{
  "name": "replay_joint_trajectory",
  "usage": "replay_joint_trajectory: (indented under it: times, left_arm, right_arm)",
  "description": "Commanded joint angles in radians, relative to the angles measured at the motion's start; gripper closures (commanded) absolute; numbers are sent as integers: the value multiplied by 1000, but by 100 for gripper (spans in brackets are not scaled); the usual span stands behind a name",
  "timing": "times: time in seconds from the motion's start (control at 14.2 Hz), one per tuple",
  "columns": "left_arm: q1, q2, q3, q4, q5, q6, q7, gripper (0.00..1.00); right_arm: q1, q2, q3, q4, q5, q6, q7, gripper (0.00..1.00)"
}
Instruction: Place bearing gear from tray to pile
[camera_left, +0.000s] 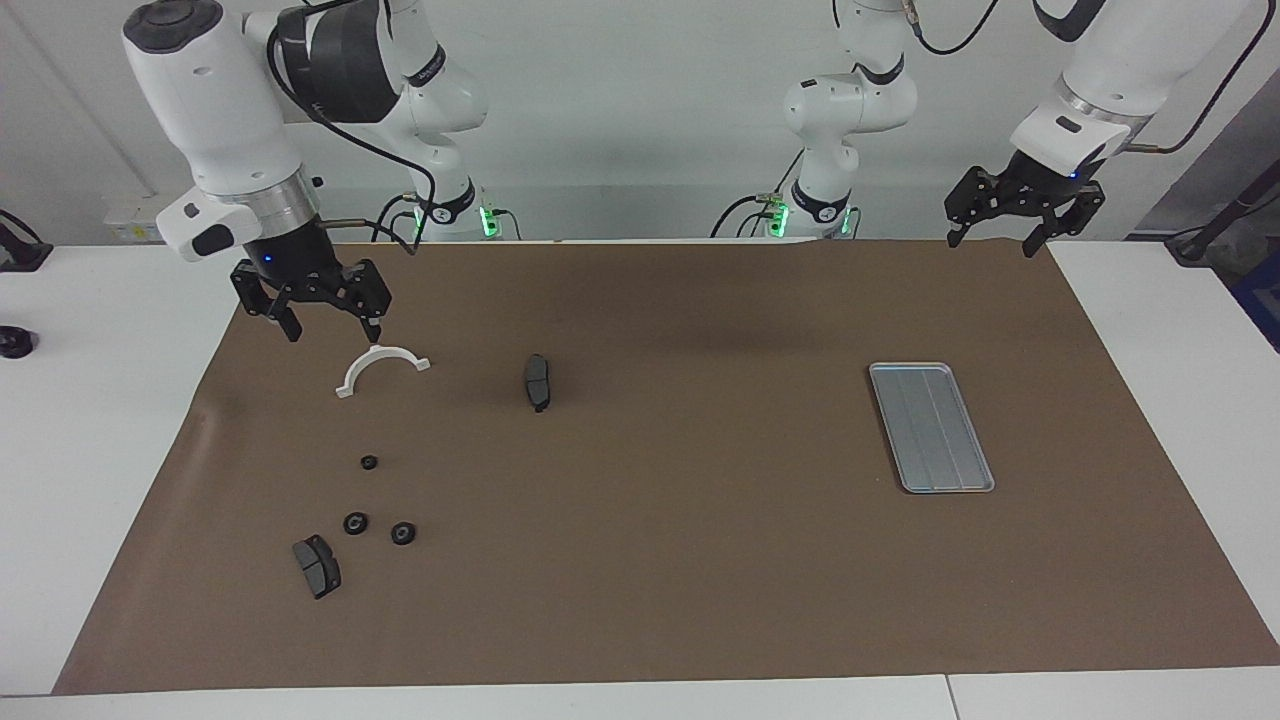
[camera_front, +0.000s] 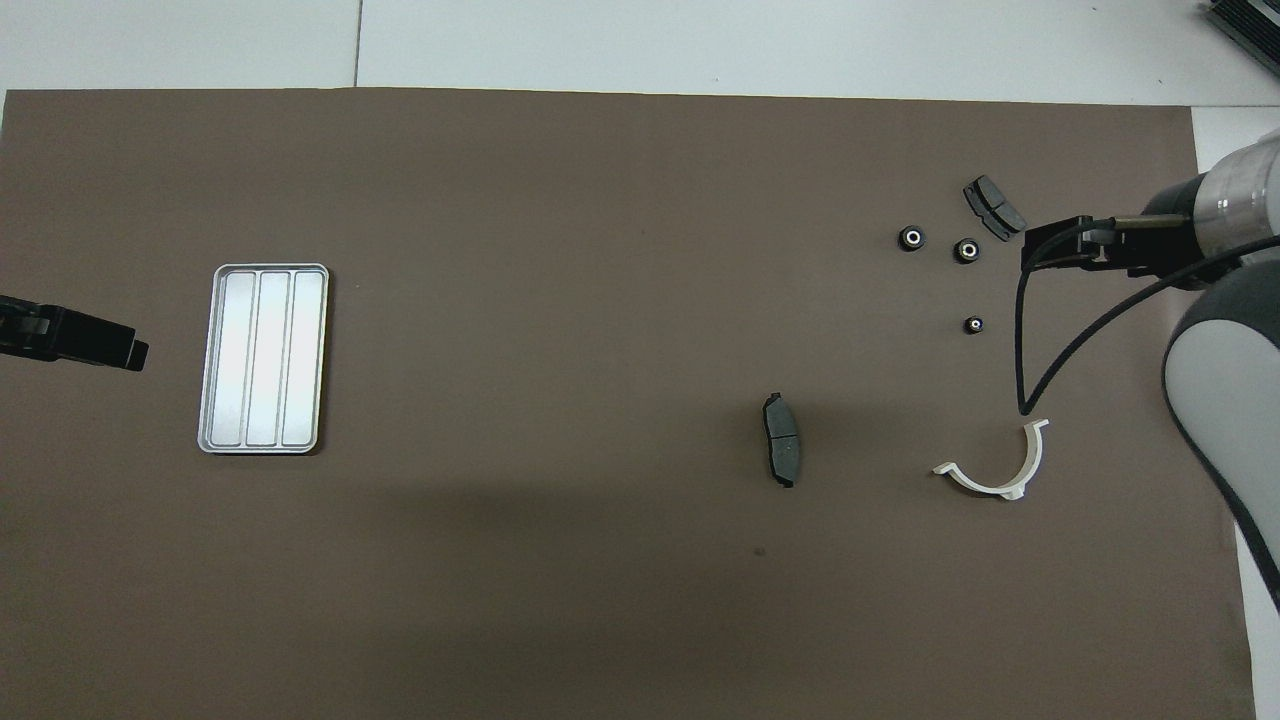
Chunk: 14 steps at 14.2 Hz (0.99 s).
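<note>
The silver-grey grooved tray (camera_left: 931, 427) (camera_front: 263, 358) lies toward the left arm's end of the mat, with nothing in it. The pile is three small black ring gears near the right arm's end: one gear (camera_left: 369, 462) (camera_front: 974, 324) nearer the robots, and two more (camera_left: 355, 523) (camera_left: 403, 533) side by side farther out. My right gripper (camera_left: 331, 325) hangs open and empty in the air over the mat's edge, high above the table. My left gripper (camera_left: 990, 243) waits open and empty, raised over the mat near the tray at its own end.
A white half-ring (camera_left: 381, 368) lies nearer the robots than the gears. One dark brake pad (camera_left: 317, 566) sits beside the two farther gears. Another brake pad (camera_left: 537, 381) lies toward the table's middle. The brown mat (camera_left: 680, 560) covers the table.
</note>
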Motion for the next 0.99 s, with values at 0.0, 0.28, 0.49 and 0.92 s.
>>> replay_joint_trajectory:
  times: [0.0, 0.28, 0.49, 0.92]
  left_arm:
    - [3, -7, -2, -7, 16, -11, -9, 0]
    - [3, -8, -2, -7, 16, -11, -9, 0]
    - [3, -8, -2, -7, 16, -11, -9, 0]
    - [3, -8, -2, -7, 16, -11, -9, 0]
  right_arm:
    - [-15, -21, 1, -19, 32, 0, -47, 0]
    - [-15, -21, 1, -19, 60, 1, -44, 0]
    - [-20, -21, 1, -21, 60, -6, -47, 0]
    - [-20, -31, -2, -19, 45, -114, -51, 0]
